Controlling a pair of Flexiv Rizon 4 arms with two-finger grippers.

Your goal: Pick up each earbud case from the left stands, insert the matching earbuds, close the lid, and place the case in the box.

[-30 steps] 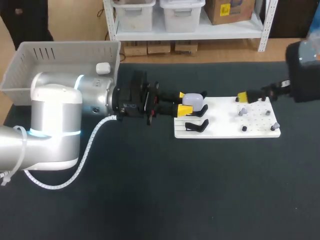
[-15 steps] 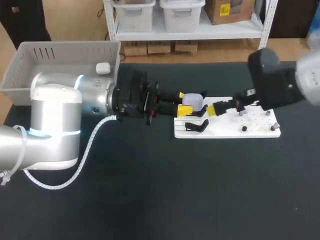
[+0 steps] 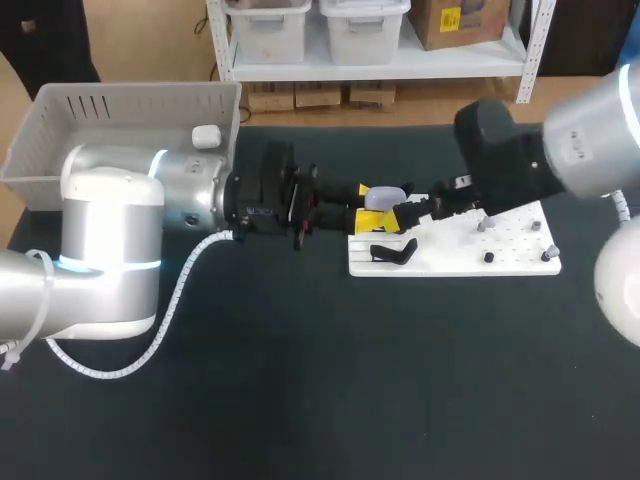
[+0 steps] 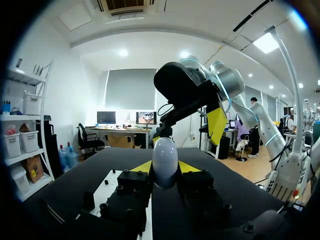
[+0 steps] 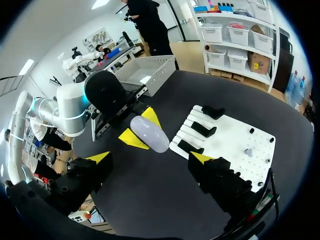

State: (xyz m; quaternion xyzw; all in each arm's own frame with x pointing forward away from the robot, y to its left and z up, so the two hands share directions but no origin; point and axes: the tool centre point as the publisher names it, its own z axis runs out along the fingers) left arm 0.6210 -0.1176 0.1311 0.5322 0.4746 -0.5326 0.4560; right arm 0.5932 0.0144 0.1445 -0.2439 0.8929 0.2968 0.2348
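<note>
Handover pose: your left gripper (image 3: 368,206) is clamped on the earbud case (image 3: 386,199), above the 9 o'clock edge of the white board (image 3: 505,258); your right gripper (image 3: 408,215) gapes wide, empty
Both yellow tips pinch one end of the case, so the free end points to 3 o'clock, likely leaving the lid reachable for the other arm. The right fingers sit just beside that end; I can't tell if they touch. A black stand (image 3: 393,252) lies near the case's 6 o'clock, so don't dip. The small grey pieces (image 3: 484,225), probably earbuds, are well apart toward 3 o'clock. The box (image 3: 60,118) is at the table's 10 o'clock with a second case (image 3: 206,136) inside, and bare mat lies between
</note>
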